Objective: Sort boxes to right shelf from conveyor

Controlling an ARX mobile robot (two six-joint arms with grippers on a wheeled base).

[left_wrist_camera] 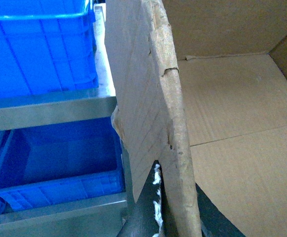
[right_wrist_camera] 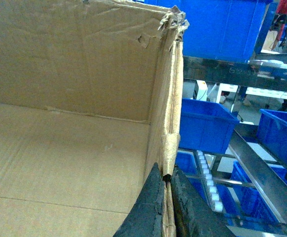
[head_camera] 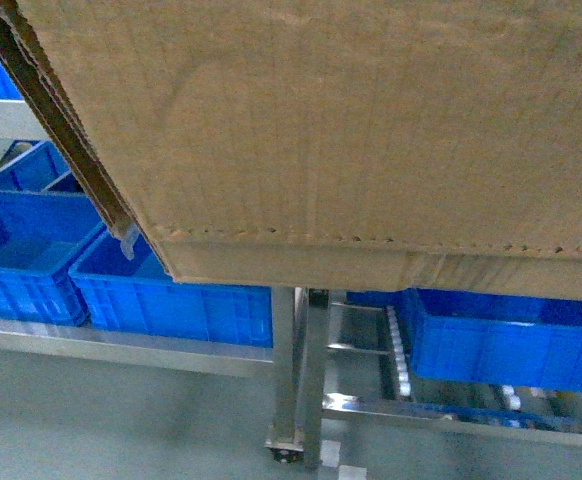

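Note:
A big brown cardboard box (head_camera: 351, 130) fills the upper head view, held off the ground in front of the shelf (head_camera: 296, 380), a steel rack with white rollers (head_camera: 401, 355). My left gripper (left_wrist_camera: 177, 177) is shut on the box's left wall (left_wrist_camera: 148, 98), with one dark finger (left_wrist_camera: 146, 212) outside and the other inside. My right gripper (right_wrist_camera: 167, 174) is shut on the torn right wall (right_wrist_camera: 169, 98), and both its fingers (right_wrist_camera: 151, 207) pinch the edge. The box's inside (right_wrist_camera: 59, 158) looks empty. The conveyor is out of view. Neither gripper shows in the head view.
Blue plastic bins (head_camera: 31, 250) (head_camera: 501, 340) sit on the rack's tiers below and behind the box. Further bins (left_wrist_camera: 35, 44) (right_wrist_camera: 207, 123) show in both wrist views. A slanted steel rail (right_wrist_camera: 257, 168) and a roller track (right_wrist_camera: 210, 187) lie right of the box. Grey floor (head_camera: 121, 420) lies below.

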